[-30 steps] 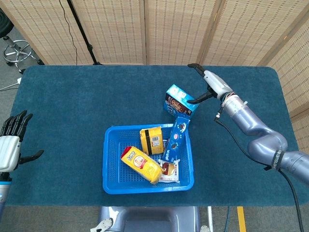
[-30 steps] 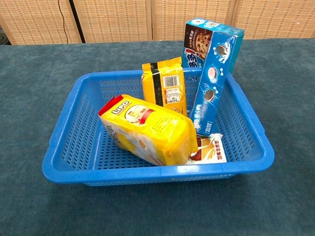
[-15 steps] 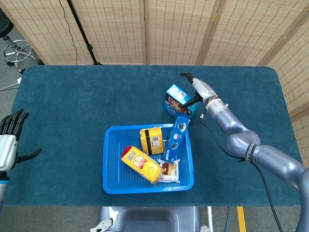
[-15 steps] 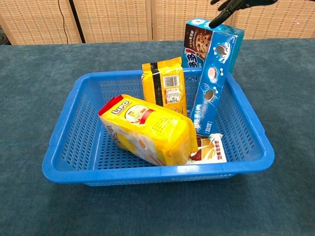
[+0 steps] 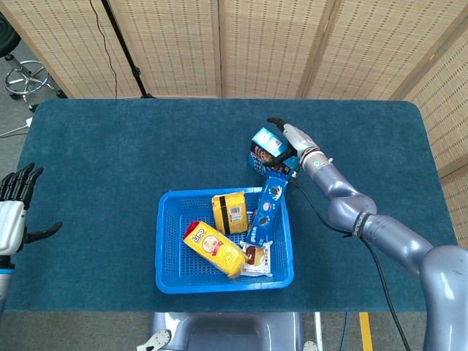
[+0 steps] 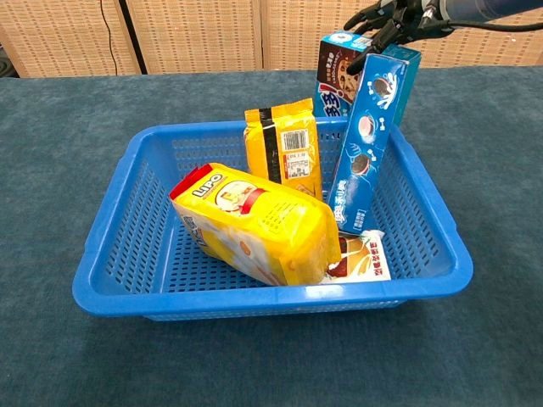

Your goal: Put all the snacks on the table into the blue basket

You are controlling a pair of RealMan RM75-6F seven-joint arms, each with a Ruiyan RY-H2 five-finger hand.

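Observation:
The blue basket point(image 5: 167, 241) point(image 6: 119, 225) holds a yellow Lipo bag point(image 5: 213, 248) point(image 6: 259, 222), an orange-yellow pack point(image 5: 229, 211) point(image 6: 284, 148), a small white packet point(image 5: 257, 257) point(image 6: 365, 257) and a long Oreo box point(image 5: 264, 213) point(image 6: 365, 144) leaning on the far right rim. A blue cookie box point(image 5: 265, 151) point(image 6: 339, 80) stands on the table just behind the basket. My right hand point(image 5: 287, 140) point(image 6: 386, 21) straddles its top, fingers spread and touching it, no firm grip showing. My left hand point(image 5: 13, 212) hovers open at the table's left edge.
The dark teal tablecloth point(image 5: 110, 153) covers the whole table. Woven folding screens point(image 5: 256, 44) stand behind it. A stool point(image 5: 25, 77) and a stand leg sit on the floor at the far left.
My right hand has moved left and down from beside the cookie box onto its top. The box and the basket's contents have not shifted. The left hand has barely moved.

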